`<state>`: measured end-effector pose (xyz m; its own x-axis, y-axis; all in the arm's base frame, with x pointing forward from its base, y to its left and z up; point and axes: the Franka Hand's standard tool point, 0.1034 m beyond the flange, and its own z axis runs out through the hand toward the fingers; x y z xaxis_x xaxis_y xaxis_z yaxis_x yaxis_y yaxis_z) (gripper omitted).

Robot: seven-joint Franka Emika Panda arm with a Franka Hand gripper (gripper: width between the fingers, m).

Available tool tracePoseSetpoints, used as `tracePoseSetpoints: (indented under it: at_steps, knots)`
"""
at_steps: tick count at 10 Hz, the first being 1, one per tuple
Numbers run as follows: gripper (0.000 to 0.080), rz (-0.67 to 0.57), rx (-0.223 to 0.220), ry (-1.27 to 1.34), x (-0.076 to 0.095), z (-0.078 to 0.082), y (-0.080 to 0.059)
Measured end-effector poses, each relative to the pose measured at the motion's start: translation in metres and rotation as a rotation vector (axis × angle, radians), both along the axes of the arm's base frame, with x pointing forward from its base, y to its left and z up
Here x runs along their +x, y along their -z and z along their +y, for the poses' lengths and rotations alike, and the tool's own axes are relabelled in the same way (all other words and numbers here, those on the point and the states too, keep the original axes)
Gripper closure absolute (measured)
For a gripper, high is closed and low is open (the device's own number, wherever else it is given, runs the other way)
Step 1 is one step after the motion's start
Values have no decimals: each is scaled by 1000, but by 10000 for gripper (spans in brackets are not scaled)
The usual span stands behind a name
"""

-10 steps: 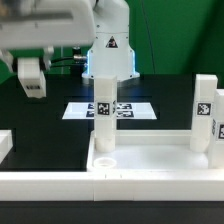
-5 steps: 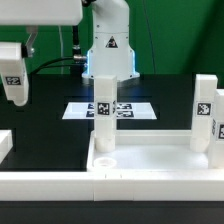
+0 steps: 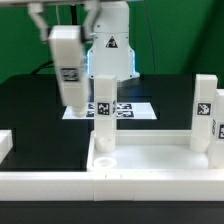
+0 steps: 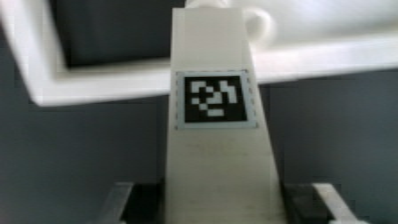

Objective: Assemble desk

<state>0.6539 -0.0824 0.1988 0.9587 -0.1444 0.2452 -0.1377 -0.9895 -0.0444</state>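
Landmark: desk top [image 3: 150,160], white tray, lying on the black counter [image 3: 30,105] in front of the robot base.

Pincer [image 4: 221,192] closed on a tagged white leg [image 3: 68,68]; fingers [image 4: 322,205] flank the leg's end in the wrist view. The held leg hangs upright in the air, above and to the left of the top's corner on the exterior view's left, clear of the counter.

Three more legs stand upright in the top: second leg [image 3: 103,125] at that same corner, third leg [image 3: 205,112] at the far corner on the exterior view's right, fourth leg at the near corner on that side.

Marker board [image 3: 135,110] lies flat behind the top.
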Motion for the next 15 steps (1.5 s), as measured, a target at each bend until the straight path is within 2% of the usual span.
tracePoseSetpoints:
  at_steps: [2,4,5,6,8,10,11,12,13,14,15]
  knots:
    - [509,-49,-25,4,-2,-2,4]
    - [509,-46,-24,3,-2,-2,4]
    - [509,-50,-15,7,-3,-2,4]
    - [509,-58,34,31,-12,-2,5]
    - [509,-129,37,73,-13,1,13]
    - [509,-195,37,184,-4,23,20]
    - [509,-201,17,191,-2,22,32]
    - [509,-199,15,202,-2,17,34]
    - [509,-198,22,219,-2,19,35]
    - [509,-187,23,235,-4,22,44]
    - [509,-177,17,249,-6,18,50]
